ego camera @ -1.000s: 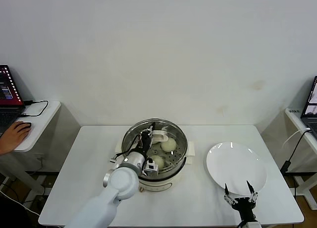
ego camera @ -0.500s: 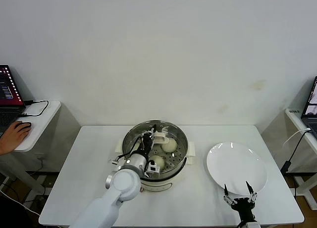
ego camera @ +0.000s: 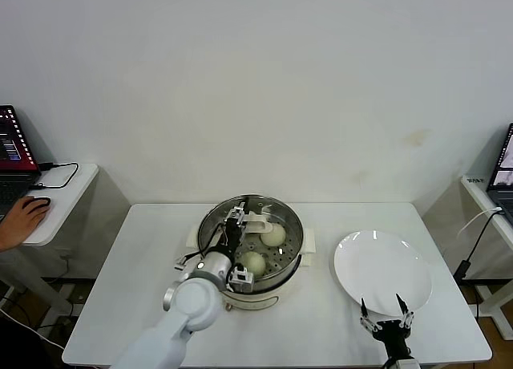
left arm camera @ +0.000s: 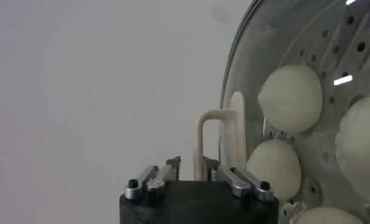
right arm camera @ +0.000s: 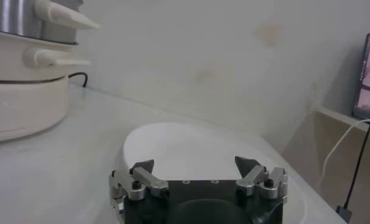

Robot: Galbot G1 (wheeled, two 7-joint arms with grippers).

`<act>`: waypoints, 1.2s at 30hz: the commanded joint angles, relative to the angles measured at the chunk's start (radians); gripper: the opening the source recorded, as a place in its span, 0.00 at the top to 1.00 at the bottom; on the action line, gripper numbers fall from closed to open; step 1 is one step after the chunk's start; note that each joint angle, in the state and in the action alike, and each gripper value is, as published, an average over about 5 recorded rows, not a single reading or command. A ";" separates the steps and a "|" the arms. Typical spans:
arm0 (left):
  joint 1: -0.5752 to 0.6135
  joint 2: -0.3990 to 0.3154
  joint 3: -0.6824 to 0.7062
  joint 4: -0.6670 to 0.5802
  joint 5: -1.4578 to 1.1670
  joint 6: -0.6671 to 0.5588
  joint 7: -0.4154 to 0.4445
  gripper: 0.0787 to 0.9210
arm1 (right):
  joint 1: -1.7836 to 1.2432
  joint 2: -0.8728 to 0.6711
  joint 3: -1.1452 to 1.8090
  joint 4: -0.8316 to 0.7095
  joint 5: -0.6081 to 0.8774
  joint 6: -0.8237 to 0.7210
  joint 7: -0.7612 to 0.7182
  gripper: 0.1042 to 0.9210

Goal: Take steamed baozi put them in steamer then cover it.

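The steamer (ego camera: 251, 249) stands mid-table with the glass lid (ego camera: 276, 216) lying on it. Through the glass I see cream-white baozi (ego camera: 272, 235) (ego camera: 252, 262) on the perforated tray; the left wrist view shows several, one being (left arm camera: 291, 97). My left gripper (ego camera: 235, 223) (left arm camera: 192, 163) is at the lid's white handle (ego camera: 256, 220) (left arm camera: 209, 143). It is open, with the handle bar between its fingertips and a small gap on each side. My right gripper (ego camera: 388, 311) (right arm camera: 196, 164) waits open and empty at the near edge of the plate.
A bare white plate (ego camera: 383, 269) (right arm camera: 191, 146) lies on the right of the table. A person's hand (ego camera: 22, 220) rests on a side table at the left beside a laptop (ego camera: 12, 152). Another side table with a cable (ego camera: 473, 245) stands at the right.
My left gripper's jaws have parted from the lid handle, which they were shut on before. The lid has settled onto the steamer. The right arm has barely moved.
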 commanded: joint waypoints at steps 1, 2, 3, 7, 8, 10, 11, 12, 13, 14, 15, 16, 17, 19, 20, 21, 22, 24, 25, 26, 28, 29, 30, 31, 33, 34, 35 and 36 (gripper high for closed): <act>0.187 0.050 -0.057 -0.189 -0.035 -0.008 -0.018 0.45 | -0.001 -0.001 -0.004 -0.001 0.000 0.000 -0.001 0.12; 0.209 0.056 -0.065 -0.220 -0.040 -0.010 -0.022 0.41 | -0.001 -0.001 -0.005 -0.002 -0.001 0.001 -0.001 0.12; 0.234 0.065 -0.074 -0.255 -0.049 -0.012 -0.026 0.38 | -0.001 -0.001 -0.007 -0.003 -0.002 0.001 -0.001 0.12; 0.322 0.097 -0.114 -0.379 -0.101 -0.022 -0.064 0.24 | 0.001 -0.001 -0.018 -0.008 -0.007 0.000 -0.001 0.12; 0.343 0.100 -0.125 -0.402 -0.114 -0.026 -0.078 0.20 | 0.002 -0.001 -0.020 -0.009 -0.007 0.000 -0.001 0.12; 0.411 0.106 -0.156 -0.454 -0.168 -0.035 -0.121 0.16 | 0.001 -0.001 -0.022 -0.010 -0.008 0.001 0.000 0.12; 0.448 0.107 -0.175 -0.476 -0.206 -0.039 -0.147 0.14 | 0.001 -0.001 -0.023 -0.011 -0.007 0.002 0.000 0.12; 0.493 0.106 -0.203 -0.498 -0.258 -0.049 -0.178 0.13 | 0.001 -0.001 -0.023 -0.012 -0.007 0.003 -0.001 0.12; 0.542 0.105 -0.239 -0.518 -0.330 -0.064 -0.218 0.12 | 0.000 -0.002 -0.023 -0.013 -0.006 0.005 -0.001 0.12; 0.582 0.102 -0.275 -0.528 -0.403 -0.080 -0.260 0.12 | -0.001 -0.002 -0.022 -0.012 -0.006 0.006 -0.001 0.12; 0.624 0.095 -0.321 -0.534 -0.503 -0.102 -0.314 0.12 | -0.002 -0.003 -0.022 -0.011 -0.004 0.008 -0.001 0.12; 0.660 0.085 -0.372 -0.531 -0.615 -0.139 -0.370 0.12 | -0.003 -0.003 -0.022 -0.011 -0.003 0.009 -0.002 0.12; 0.686 0.072 -0.417 -0.519 -0.729 -0.182 -0.422 0.12 | -0.004 -0.004 -0.022 -0.009 -0.002 0.010 -0.002 0.12; 0.736 0.040 -0.515 -0.482 -0.994 -0.311 -0.501 0.12 | -0.006 -0.005 -0.023 -0.005 0.002 0.012 -0.002 0.12; 0.757 0.026 -0.553 -0.467 -1.109 -0.365 -0.522 0.12 | -0.007 -0.006 -0.025 -0.004 0.003 0.012 -0.002 0.12; 0.782 0.016 -0.584 -0.456 -1.219 -0.400 -0.536 0.12 | -0.009 -0.009 -0.027 -0.002 0.005 0.012 -0.002 0.12; 0.809 0.010 -0.612 -0.449 -1.322 -0.420 -0.542 0.12 | -0.011 -0.012 -0.030 0.001 0.008 0.011 -0.002 0.12; 0.853 0.007 -0.636 -0.439 -1.448 -0.401 -0.552 0.12 | -0.016 -0.019 -0.038 0.005 0.018 0.010 -0.003 0.12; 0.875 0.007 -0.643 -0.427 -1.497 -0.396 -0.554 0.12 | -0.020 -0.025 -0.042 0.007 0.026 0.009 -0.004 0.12; 0.894 0.006 -0.644 -0.411 -1.528 -0.398 -0.553 0.12 | -0.023 -0.031 -0.047 0.010 0.035 0.008 -0.005 0.12; 0.926 0.001 -0.634 -0.366 -1.567 -0.417 -0.555 0.12 | -0.032 -0.043 -0.057 0.015 0.060 0.006 -0.009 0.12; 0.938 -0.002 -0.624 -0.342 -1.579 -0.434 -0.555 0.12 | -0.036 -0.049 -0.063 0.020 0.073 0.005 -0.011 0.12; 0.949 -0.007 -0.611 -0.312 -1.586 -0.454 -0.556 0.12 | -0.043 -0.055 -0.070 0.027 0.087 0.005 -0.014 0.12; 0.957 -0.013 -0.596 -0.282 -1.588 -0.476 -0.554 0.12 | -0.050 -0.060 -0.077 0.035 0.100 0.005 -0.016 0.12; 0.967 -0.024 -0.569 -0.226 -1.590 -0.520 -0.544 0.12 | -0.065 -0.070 -0.092 0.054 0.124 0.005 -0.020 0.12; 0.971 -0.028 -0.556 -0.200 -1.589 -0.542 -0.534 0.12 | -0.074 -0.076 -0.101 0.064 0.135 0.004 -0.022 0.12; 0.973 -0.030 -0.546 -0.183 -1.588 -0.560 -0.524 0.12 | -0.082 -0.081 -0.109 0.073 0.145 0.002 -0.022 0.12; 0.975 -0.032 -0.539 -0.170 -1.588 -0.572 -0.513 0.12 | -0.091 -0.086 -0.116 0.082 0.152 0.000 -0.022 0.12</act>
